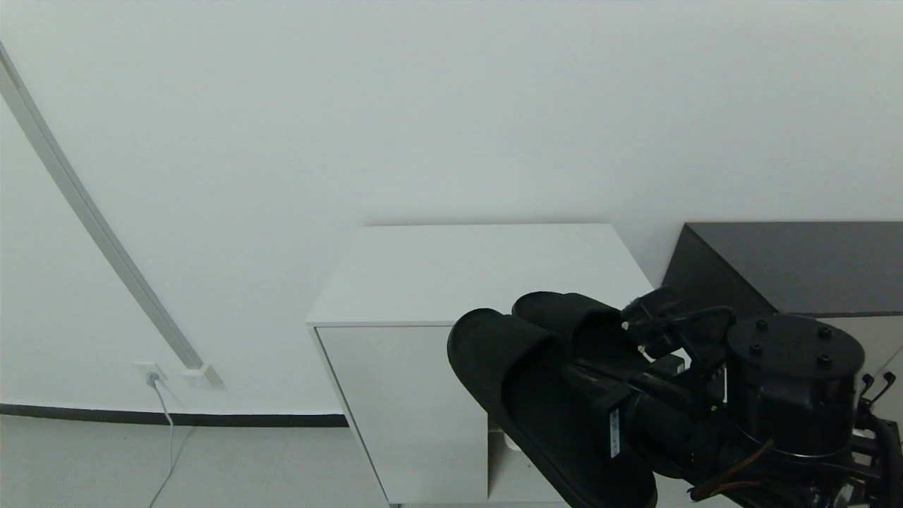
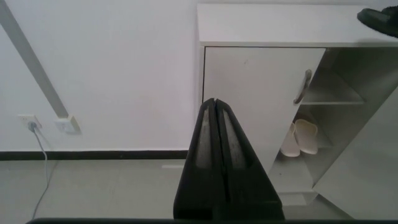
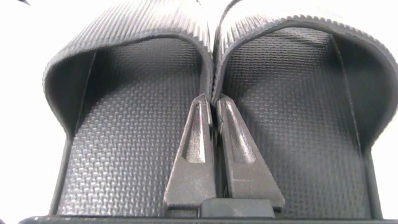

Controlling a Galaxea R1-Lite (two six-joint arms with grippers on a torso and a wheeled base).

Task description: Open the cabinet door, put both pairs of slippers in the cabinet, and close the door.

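White cabinet stands on grey floor, back to the wall. Its right side is open. Upper shelf in view. Lower shelf carries a pair of pale slippers, side by side. Dark cabinet stands just beside, on the right.

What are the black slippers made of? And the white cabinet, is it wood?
The black slippers look like soft rubber or foam with a matte finish: the soles have a tiny bumpy pattern and the strap edges have fine ridges. The white cabinet looks like smooth painted or coated board, maybe wood inside. Its flat faces show no grain, so I can't be sure.
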